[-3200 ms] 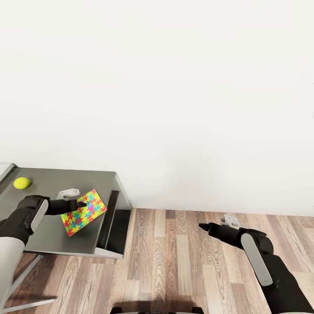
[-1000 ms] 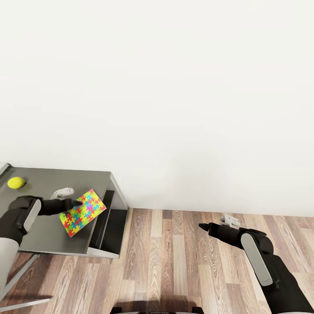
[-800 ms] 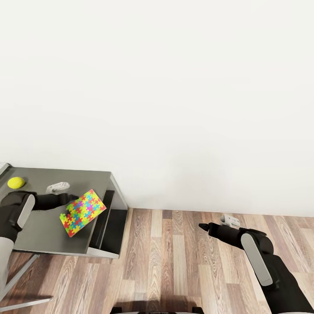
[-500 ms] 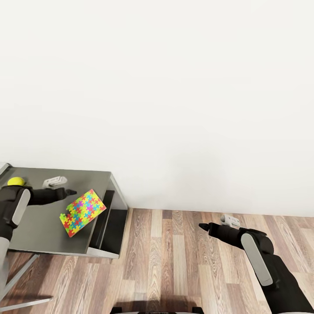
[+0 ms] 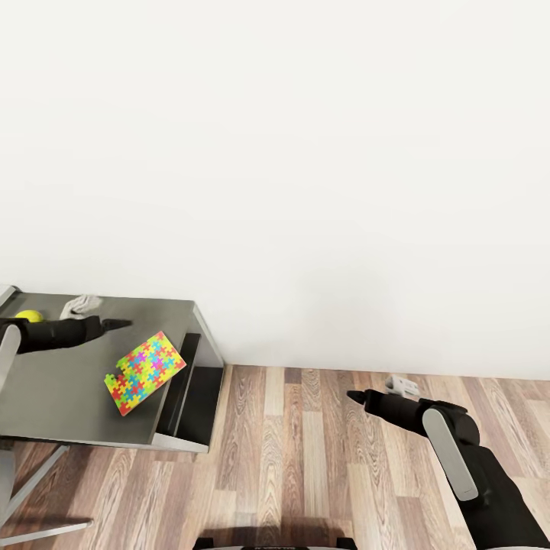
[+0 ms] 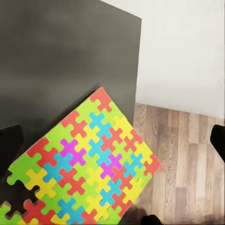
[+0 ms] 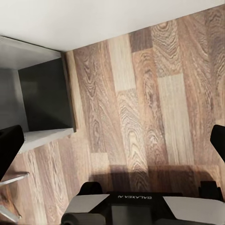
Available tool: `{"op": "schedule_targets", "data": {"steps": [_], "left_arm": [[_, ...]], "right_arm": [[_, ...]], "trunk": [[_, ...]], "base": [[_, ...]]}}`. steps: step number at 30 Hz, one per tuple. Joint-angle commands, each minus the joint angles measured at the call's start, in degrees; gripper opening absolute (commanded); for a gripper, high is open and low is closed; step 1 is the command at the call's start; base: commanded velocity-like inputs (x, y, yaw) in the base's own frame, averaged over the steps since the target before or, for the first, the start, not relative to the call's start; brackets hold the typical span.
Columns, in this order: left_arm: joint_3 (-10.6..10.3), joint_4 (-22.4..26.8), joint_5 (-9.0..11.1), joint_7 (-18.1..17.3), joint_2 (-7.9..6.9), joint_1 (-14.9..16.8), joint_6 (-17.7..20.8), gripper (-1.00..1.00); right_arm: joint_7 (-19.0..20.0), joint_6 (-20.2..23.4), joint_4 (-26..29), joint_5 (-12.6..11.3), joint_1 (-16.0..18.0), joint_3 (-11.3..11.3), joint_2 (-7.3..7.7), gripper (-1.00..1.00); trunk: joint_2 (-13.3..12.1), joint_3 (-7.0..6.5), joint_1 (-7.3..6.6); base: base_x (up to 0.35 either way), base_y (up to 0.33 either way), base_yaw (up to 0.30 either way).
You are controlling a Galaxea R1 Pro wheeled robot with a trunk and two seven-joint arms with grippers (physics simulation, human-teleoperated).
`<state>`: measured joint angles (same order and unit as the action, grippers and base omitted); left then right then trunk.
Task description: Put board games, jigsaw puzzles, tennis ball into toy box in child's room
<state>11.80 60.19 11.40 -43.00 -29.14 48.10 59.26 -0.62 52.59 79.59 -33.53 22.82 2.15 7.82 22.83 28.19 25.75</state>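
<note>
We see 1 jigsaw puzzle (image 5: 146,371) lying flat on the dark grey end of the table (image 5: 69,397), turned at an angle, with 1 corner reaching the table's edge toward 3 o'clock. In the left wrist view the puzzle (image 6: 84,164) shows bright yellow, pink, green, blue and orange pieces, with a few pieces missing along 1 side and 1 corner jutting past the table (image 6: 56,61) edge over the wood floor (image 6: 187,159).

The tennis ball (image 5: 27,315) sits on the table toward 10 o'clock from the puzzle, partly hidden behind the left arm and well apart from the puzzle.

The left gripper (image 5: 114,325) hangs above the table at about 11 o'clock from the puzzle, clear of it and empty; its fingers stand wide apart in the left wrist view. The right gripper (image 5: 353,396) hovers over the wood floor (image 5: 305,458) well off toward 3 o'clock, holding nothing, its fingers likewise spread.

Under the table's end we see an open dark shelf (image 5: 200,397).
</note>
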Motion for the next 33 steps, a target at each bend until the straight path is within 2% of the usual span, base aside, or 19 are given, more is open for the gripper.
{"op": "schedule_targets", "data": {"steps": [1, 6, 7, 10, 11, 13, 14, 20, 25, 30, 33], "left_arm": [[0.07, 0.02, -0.06, -1.78, -0.47, -0.01, 0.29, 1.0], [0.13, 0.06, -0.22, -9.44, -2.39, -0.17, 0.27, 1.0], [0.13, 0.04, -0.29, -12.99, -3.05, -0.26, 0.23, 1.0], [0.14, -0.02, -0.4, -18.26, -4.03, -0.71, 0.17, 1.0], [0.14, -0.04, -0.42, -21.75, -4.57, -1.37, 0.09, 1.0], [0.15, -0.03, -0.4, -25.28, -4.93, -2.28, -0.03, 1.0], [0.13, -0.02, -0.36, -28.81, -5.16, -3.29, -0.17, 1.0], [-0.07, 0.01, -0.4, -38.98, -5.23, -6.63, -1.0, 1.0], [-0.22, 0.3, -0.34, -42.64, -4.99, -8.25, -2.23, 1.0], [-0.73, 0.63, -0.28, -47.0, -4.81, -8.97, -2.81, 1.0], [-1.55, 0.67, -0.29, -47.0, -4.76, -9.07, -2.95, 1.0]], "right_arm": [[0.12, 0.27, 0.05, -0.14, 0.03, 0.04, 0.0, 1.0], [0.63, 0.2, 0.04, -0.14, 0.03, 0.05, 0.0, 1.0], [0.72, 0.18, 0.04, -0.13, 0.02, 0.05, 0.0, 1.0], [0.8, 0.17, 0.06, -0.13, 0.01, 0.05, 0.0, 1.0], [0.83, 0.16, 0.08, -0.13, 0.02, 0.05, 0.0, 1.0], [0.85, 0.16, 0.1, -0.13, 0.03, 0.06, 0.0, 1.0], [0.86, 0.15, 0.11, -0.13, 0.03, 0.09, 0.0, 1.0], [1.07, 0.27, 0.12, -0.18, -0.01, 0.12, 0.0, 1.0], [2.81, 0.32, 0.08, -0.21, 0.02, 0.18, 0.0, 1.0], [9.81, 0.45, -0.07, -0.22, 0.03, 0.55, 0.06, 1.0], [13.63, 0.49, -0.16, -0.18, 0.03, 0.71, 0.09, 1.0]], "trunk": [[0.09, 0.08, 0.03], [0.09, 0.08, 0.03], [0.09, 0.08, 0.03], [0.09, 0.08, 0.03], [0.09, 0.08, 0.03], [0.09, 0.08, 0.03], [0.09, 0.08, 0.03], [0.09, 0.08, 0.03], [0.09, 0.08, 0.03], [0.09, 0.08, 0.03], [0.09, 0.08, 0.03]], "base": [[0.0, 0.0, 0.0], [0.0, 0.0, 0.0], [0.0, 0.0, 0.0], [0.0, 0.0, 0.0], [0.0, 0.0, 0.0], [0.0, 0.0, 0.0], [0.0, 0.0, 0.0], [0.0, 0.0, 0.0], [0.0, 0.0, 0.0], [0.0, 0.0, 0.0], [0.0, 0.0, 0.0]]}}
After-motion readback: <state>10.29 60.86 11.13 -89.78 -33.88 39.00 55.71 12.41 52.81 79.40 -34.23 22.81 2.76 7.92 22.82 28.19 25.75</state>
